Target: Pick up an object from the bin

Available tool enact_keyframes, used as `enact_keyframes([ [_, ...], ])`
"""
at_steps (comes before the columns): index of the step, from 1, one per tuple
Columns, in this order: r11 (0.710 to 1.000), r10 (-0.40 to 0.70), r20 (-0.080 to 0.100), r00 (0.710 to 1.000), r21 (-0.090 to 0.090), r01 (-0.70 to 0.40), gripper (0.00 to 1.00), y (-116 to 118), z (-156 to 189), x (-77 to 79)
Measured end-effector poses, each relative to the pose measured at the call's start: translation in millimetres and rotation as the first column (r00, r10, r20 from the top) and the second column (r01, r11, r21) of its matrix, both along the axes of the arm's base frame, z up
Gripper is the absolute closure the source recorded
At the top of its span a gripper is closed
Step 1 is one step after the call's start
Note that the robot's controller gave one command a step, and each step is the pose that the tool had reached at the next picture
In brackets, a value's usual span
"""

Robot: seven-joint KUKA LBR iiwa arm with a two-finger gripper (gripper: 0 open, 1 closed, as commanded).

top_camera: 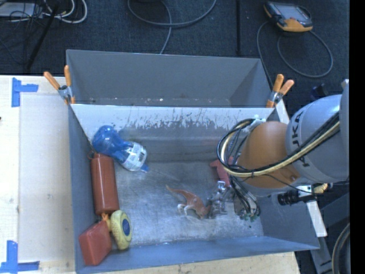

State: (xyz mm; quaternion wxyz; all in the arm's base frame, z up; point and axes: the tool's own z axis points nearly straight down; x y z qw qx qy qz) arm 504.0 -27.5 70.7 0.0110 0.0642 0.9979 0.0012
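Brown toy dinosaur (191, 202): one, on the bin (171, 96) floor, with the gripper (219, 203) just beside it; its grip cannot be told. Well to the dinosaur's left are one blue bottle (116, 146), one red cylinder (104, 182), one yellow tape measure (121, 229) and one red block (94, 244).

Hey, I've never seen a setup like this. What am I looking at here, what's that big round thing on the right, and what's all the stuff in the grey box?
The one camera looks down, a little from the side, into a grey metal bin. The big rounded thing on the right is a robot arm with an orange cover at its wrist. It reaches into the bin from the right. At its tip is the pincer, low over the bin floor, right beside a small brown toy dinosaur. I can't tell whether it grips the toy. By the left wall lie a blue bottle, a red-brown cylinder, a yellow round thing and a red block. The arm's job is to pick one thing out.
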Motion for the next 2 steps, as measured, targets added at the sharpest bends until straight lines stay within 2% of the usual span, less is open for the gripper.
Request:
enact_keyframes([
  [2, 1.000, 0.000, -0.017, 1.000, 0.000, 0.000, 1.00, -0.3, 5.9, -1.9],
])
